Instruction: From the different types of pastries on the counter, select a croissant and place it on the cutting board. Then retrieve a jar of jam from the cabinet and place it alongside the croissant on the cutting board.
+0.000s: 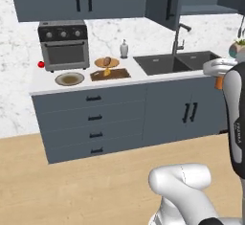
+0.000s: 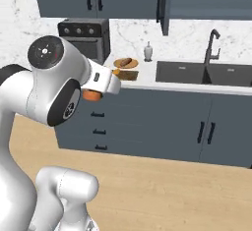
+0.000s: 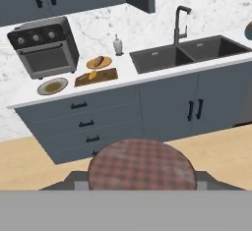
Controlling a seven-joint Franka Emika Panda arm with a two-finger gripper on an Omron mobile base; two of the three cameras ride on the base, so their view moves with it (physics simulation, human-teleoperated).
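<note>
I am gripping the jam jar (image 3: 141, 165): its red checked lid sits right in front of my hand camera, low in that view, with my fingers clenched on either side of it. In the right base view the jar's orange body (image 2: 91, 95) hangs under my gripper (image 2: 93, 97), well short of the counter (image 2: 147, 81) and out over the wooden floor (image 2: 162, 190). In the left base view a bit of orange (image 1: 219, 82) shows below my wrist at the right edge.

The cutting board (image 3: 104, 75) lies on the counter in front of the toaster oven (image 3: 45, 48), to its right, and left of the sink (image 3: 162, 59). The croissant (image 3: 92, 75) rests on the board's left part, a small yellowish piece. Just behind the board is a plate (image 3: 91, 65) with a brown pastry (image 3: 99, 61) on it. To the board's left sits another plate (image 3: 52, 86) with something flat and brownish; I cannot tell what it is. A small bottle (image 3: 117, 45) stands by the wall behind the pastry plate, and a red thing (image 1: 41, 64) lies just left of the oven. The faucet (image 3: 179, 21) rises behind the sink. One upper cabinet door (image 1: 165, 1) stands open above the sink's left side.
</note>
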